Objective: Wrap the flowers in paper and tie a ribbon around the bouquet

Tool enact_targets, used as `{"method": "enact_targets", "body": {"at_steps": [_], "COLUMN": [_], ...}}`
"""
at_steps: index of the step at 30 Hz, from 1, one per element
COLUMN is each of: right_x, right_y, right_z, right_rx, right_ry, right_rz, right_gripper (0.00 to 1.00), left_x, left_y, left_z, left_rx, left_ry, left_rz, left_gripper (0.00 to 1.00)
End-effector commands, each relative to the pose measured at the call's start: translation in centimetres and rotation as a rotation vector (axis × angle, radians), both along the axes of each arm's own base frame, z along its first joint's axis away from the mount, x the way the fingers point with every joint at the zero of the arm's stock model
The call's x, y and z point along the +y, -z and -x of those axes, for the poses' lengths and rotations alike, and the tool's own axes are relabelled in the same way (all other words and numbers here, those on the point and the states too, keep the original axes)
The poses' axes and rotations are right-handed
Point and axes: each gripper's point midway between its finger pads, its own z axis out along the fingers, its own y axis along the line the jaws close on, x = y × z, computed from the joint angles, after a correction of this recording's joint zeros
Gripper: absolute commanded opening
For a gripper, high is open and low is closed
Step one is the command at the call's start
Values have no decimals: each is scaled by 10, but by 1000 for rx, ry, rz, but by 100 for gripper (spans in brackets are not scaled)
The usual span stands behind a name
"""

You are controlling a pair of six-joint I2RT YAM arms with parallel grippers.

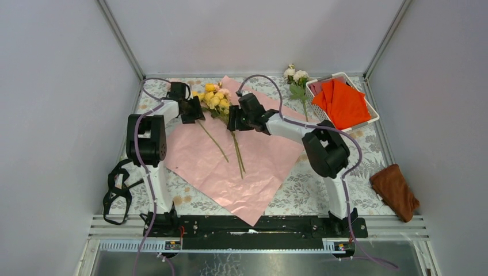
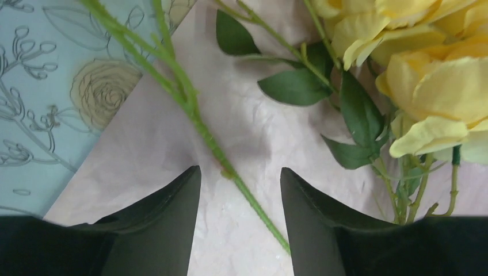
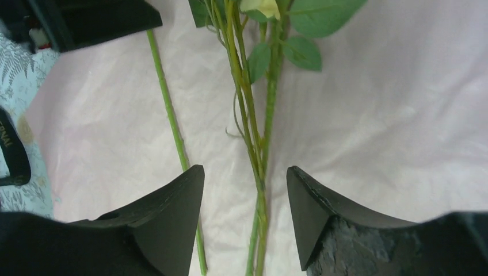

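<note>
Nearest me, the ribbon [image 1: 118, 190] lies in a loose heap at the lower left of the overhead view, off the paper [image 1: 230, 178]. The paper is spread pink face up across the middle. The flowers [image 1: 214, 99] lie on it toward upper centre, stems trailing down.

Both grippers hang over those stems with jaws apart, gripping nothing. The left gripper [image 2: 240, 172] straddles a single stem [image 2: 198, 123], and the right gripper [image 3: 244, 169] straddles the main stems.

My worry is that the single stem sits apart from the bunch, so a fold could leave it out. Low fingers could also snag the thin sheet.

A white sprig [image 1: 296, 76] lies off the paper at upper right. The arms hide some blooms, and I can't make out the ribbon's loops.
</note>
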Motion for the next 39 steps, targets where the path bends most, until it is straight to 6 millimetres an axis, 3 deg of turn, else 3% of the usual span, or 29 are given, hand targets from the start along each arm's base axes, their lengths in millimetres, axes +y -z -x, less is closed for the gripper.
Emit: {"method": "enact_targets", "body": {"at_steps": [1,2,8,19,24,26,29,33,35,39], "right_x": [-33,-36,-36,-30,-39,-60,-122,-231,-275,-321], "right_y": [-45,-42,-17,7,-10,-24,-32,-26,-21,-3], "right_z": [3,3,7,1,0,-9,-28,-49,-58,-73], "right_rx": [-86,-73,-23,53,14,-19,-33,-42,-46,-5], "right_ry": [24,28,29,23,26,64,169,375,453,492], "right_rz": [44,38,41,-7,6,24,113,361,494,651], "right_gripper": [63,63,58,49,48,48,50,56,61,65], "left_x": [3,-6,-13,-62,-78,-86,-95,-102,-104,-108], "left_y": [8,11,32,46,47,44,39,32,30,21], "left_z": [-21,-21,-14,26,45,50,50,48,48,49], "left_rx": [-20,-14,50,75,85,89,85,80,79,70], "left_ry": [-56,-43,-61,136,214,231,240,248,252,263], "left_rz": [-19,-23,-41,-103,-108,-79,-42,-6,6,30], "left_gripper": [59,59,48,8,7,9,11,13,14,18]}}
